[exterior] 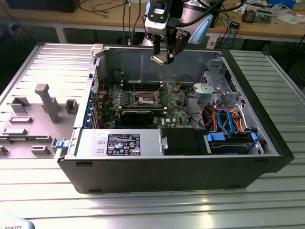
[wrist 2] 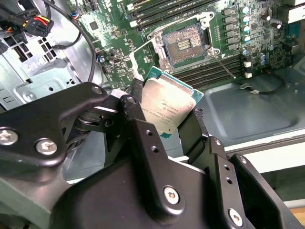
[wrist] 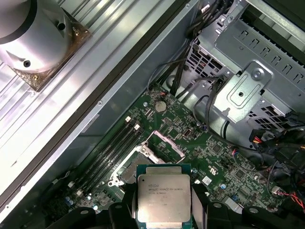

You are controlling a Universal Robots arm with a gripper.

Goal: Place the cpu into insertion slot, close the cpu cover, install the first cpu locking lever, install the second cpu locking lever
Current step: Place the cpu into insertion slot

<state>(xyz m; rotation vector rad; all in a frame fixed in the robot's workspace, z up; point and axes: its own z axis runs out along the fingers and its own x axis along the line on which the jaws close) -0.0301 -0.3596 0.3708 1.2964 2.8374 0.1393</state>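
1. Square, flat cpu [wrist 2: 167, 107] with a dull grey-tan metal face and thin green border sits clamped between the black metal fingers [wrist 2: 193, 126], which grip two opposite edges.
2. Below the fingers and well apart from them lies the square insertion slot [wrist 2: 183, 45], with a silver rim and a dark centre left uncovered.
3. Around that slot, also beneath the fingers, spreads the green motherboard [exterior: 169, 109], with long dark memory slots [wrist 2: 214, 69] running just beside the socket.

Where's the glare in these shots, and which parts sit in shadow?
Exterior view: light streaks glare off the ribbed table, while the motherboard sits shaded inside the case. Second wrist view: the cpu face shines pale. First wrist view: bright highlight on the round silver housing.
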